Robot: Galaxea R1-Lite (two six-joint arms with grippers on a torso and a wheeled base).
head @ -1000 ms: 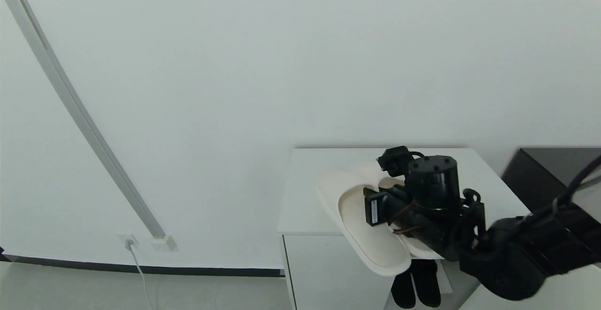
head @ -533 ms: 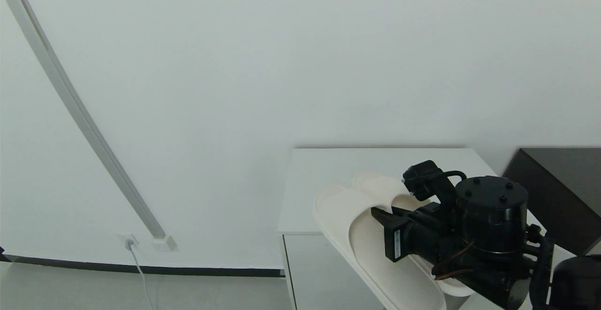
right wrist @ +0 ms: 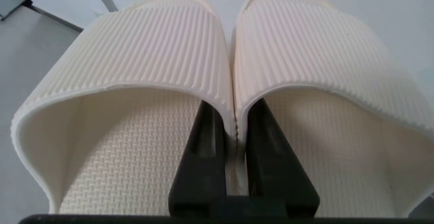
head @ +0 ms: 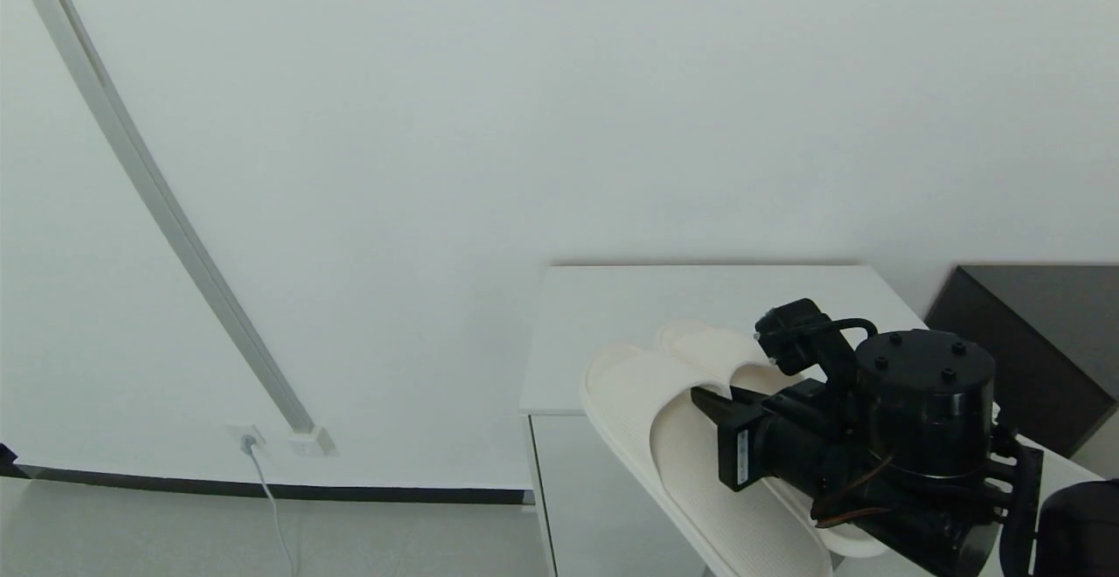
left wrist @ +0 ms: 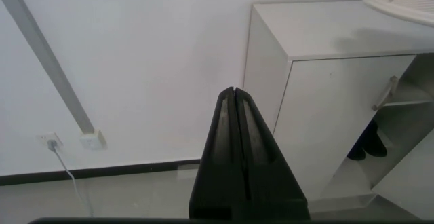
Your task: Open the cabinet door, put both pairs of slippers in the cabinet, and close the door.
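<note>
A white wall [head: 524, 122] backs the white cabinet [head: 664, 306], door open. My right gripper [right wrist: 232, 125] pinches both cream slippers [right wrist: 149, 61] by their adjoining straps at the cabinet top's front edge; my left gripper [left wrist: 234, 115] is closed, empty. Risk: soft straps slip out, dropping a slipper.

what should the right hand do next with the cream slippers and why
Probably lower the right hand toward the open compartment of the cabinet. It is shut on the cream slippers, held up near the cabinet top, while the black slippers already sit inside, low down.
</note>
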